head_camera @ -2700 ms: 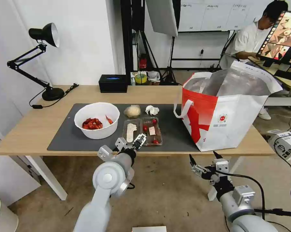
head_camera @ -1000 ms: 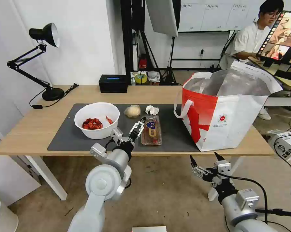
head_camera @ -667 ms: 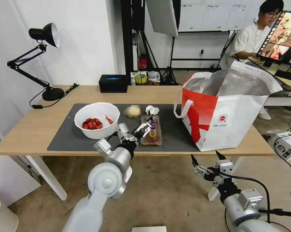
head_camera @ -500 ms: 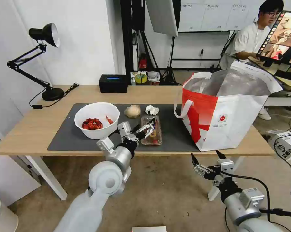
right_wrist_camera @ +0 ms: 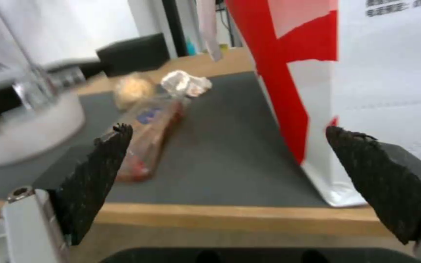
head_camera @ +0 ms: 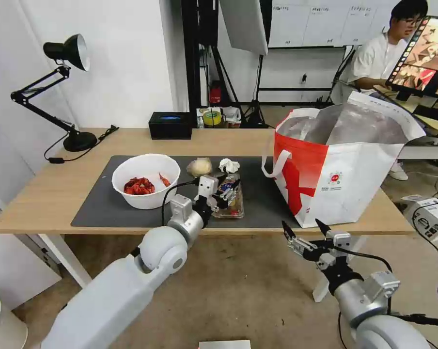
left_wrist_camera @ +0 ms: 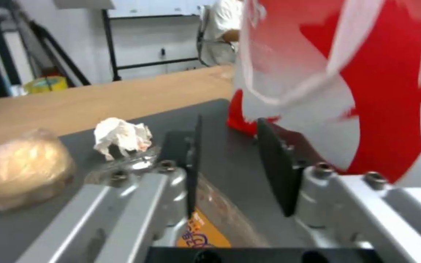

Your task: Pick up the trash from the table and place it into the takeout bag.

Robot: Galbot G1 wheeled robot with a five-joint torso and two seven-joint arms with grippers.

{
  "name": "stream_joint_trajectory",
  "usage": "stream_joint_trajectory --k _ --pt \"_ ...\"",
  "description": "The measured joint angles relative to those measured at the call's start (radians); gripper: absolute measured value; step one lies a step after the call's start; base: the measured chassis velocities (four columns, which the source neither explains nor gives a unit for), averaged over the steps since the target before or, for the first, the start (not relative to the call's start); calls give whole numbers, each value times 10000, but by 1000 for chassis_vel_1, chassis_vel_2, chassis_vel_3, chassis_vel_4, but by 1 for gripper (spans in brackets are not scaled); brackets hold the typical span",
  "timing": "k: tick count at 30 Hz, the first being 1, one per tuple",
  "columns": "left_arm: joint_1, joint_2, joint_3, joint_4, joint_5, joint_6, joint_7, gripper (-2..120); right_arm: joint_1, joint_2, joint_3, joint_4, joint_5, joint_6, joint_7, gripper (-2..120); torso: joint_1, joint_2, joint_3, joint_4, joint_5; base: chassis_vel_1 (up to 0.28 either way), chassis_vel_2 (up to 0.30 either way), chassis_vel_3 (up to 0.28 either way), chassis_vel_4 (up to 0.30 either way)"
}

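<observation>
Four trash items on bench mat (head_camera: 107, 206), left to right: white bowl (head_camera: 146, 181) with crayfish shells at centre-left of head frame, plastic-wrapped ball (head_camera: 199, 166) behind, tissue wad (head_camera: 228, 165) next, clear tray (head_camera: 230, 198) folded shut at centre. Left hand (head_camera: 227, 191) at centre over tray, fingers (left_wrist_camera: 274, 168) partly spread; cannot tell whether touching tray. Takeout bag (head_camera: 345, 169) upright at right of frame on bench (head_camera: 54, 194), mouth open, foil lining visible. Right hand (head_camera: 303, 231) at lower right, in front of bench edge, spread wide, nothing held.
</observation>
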Motion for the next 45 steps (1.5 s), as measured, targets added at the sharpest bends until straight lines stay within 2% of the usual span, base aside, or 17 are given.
stream_joint_trajectory --k 2,4,7,9,12,15,16,20,28,36,38,39,45 --pt "-193 176 281 312 161 -5 372 16 426 -164 -87 -149 1040 -79 186 100 1 0 0 0 -1 0 0 0 0" --pt "-245 232 340 410 199 -4 442 15 607 -220 -120 -209 1414 -101 246 100 1 0 0 0 -1 0 0 0 0" --pt "-416 470 491 683 307 -2 668 0 1305 -403 -276 -477 2470 -84 357 100 1 0 0 1 0 0 0 0 0" --pt "-457 518 531 742 341 0 722 0 1468 -454 -330 -534 2720 -66 383 100 1 0 0 2 -1 0 0 0 0" --pt "-584 668 685 936 390 78 854 0 2004 -598 -585 -748 3802 -11 549 100 1 -1 0 2 0 0 0 0 0" --pt "-598 682 712 982 396 86 875 0 2069 -606 -631 -790 3972 -2 569 100 1 0 0 2 0 0 0 0 0" --pt "-612 726 797 1163 567 78 1050 0 2348 -559 -855 -1018 4746 11 728 100 1 0 0 1 -1 0 0 0 0" --pt "-498 780 826 1279 767 30 1200 0 2732 -484 -1117 -1317 5515 9 976 100 1 0 0 0 -1 0 0 0 0" --pt "-469 855 907 1292 886 -48 1282 0 3827 -594 -1877 -2053 6936 -165 1493 100 0 0 0 0 0 0 0 0 0" --pt "-479 730 1037 1300 863 -55 1224 0 5203 -631 -2621 -2972 7889 -420 2170 100 0 0 0 1 0 0 0 0 0" --pt "-479 730 1037 1300 863 -55 1224 0 5203 -631 -2621 -2972 7889 -420 2170 100 0 0 0 1 0 0 0 0 0" --pt "-465 713 1041 1299 868 -64 1204 0 5772 -595 -2996 -3375 8013 -482 2405 100 0 0 -1 1 0 0 0 0 0" --pt "-453 710 1034 1342 850 -96 1190 0 6588 -480 -3374 -3932 8084 -681 2865 100 0 0 0 2 -1 0 0 0 0"
